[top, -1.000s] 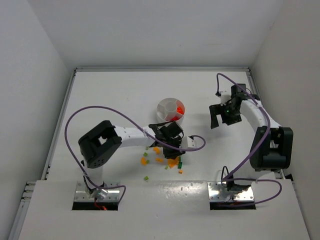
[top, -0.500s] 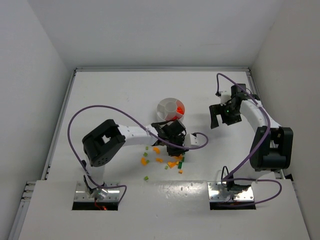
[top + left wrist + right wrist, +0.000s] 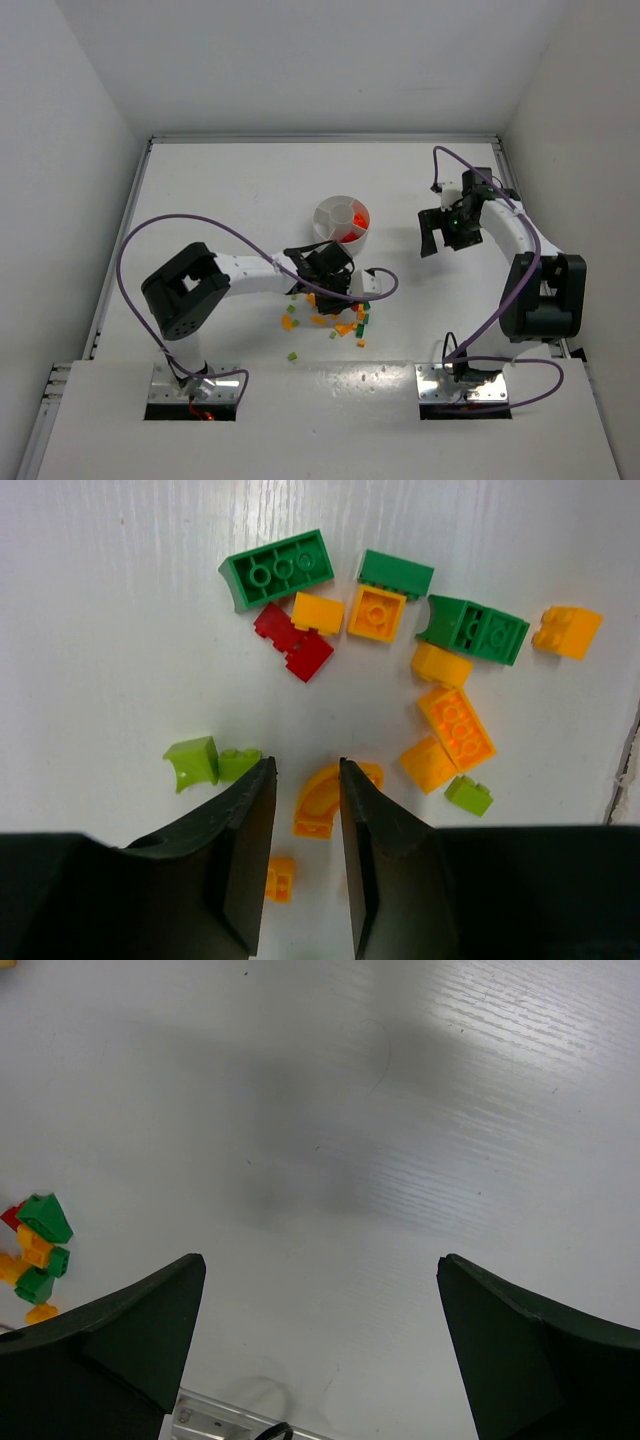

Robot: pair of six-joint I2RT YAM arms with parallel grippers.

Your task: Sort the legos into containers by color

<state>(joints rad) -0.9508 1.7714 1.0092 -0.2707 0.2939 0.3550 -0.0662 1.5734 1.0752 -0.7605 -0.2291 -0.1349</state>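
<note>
The legos (image 3: 345, 322) lie scattered on the table in front of the round white dish (image 3: 324, 226), whose compartments are the containers; red pieces (image 3: 360, 216) fill its right side. My left gripper (image 3: 325, 287) hovers over the scatter, jaws narrowly open with nothing gripped. In the left wrist view a curved orange brick (image 3: 318, 802) lies on the table under the gap between its fingertips (image 3: 305, 770), and a small orange brick (image 3: 280, 877) lies further back. Green (image 3: 276, 571), red (image 3: 293, 641) and lime (image 3: 192, 762) bricks lie ahead. My right gripper (image 3: 440, 232) hangs wide open and empty.
The right wrist view shows bare table under the right gripper (image 3: 320, 1270) and a small clump of green, orange and red bricks (image 3: 36, 1245) at its left edge. A lone green brick (image 3: 292, 355) lies near the front step. Walls close in the table.
The left arm's elbow swung left and its gripper shifted a little left over the bricks, jaws unchanged. The right arm has stayed still.
</note>
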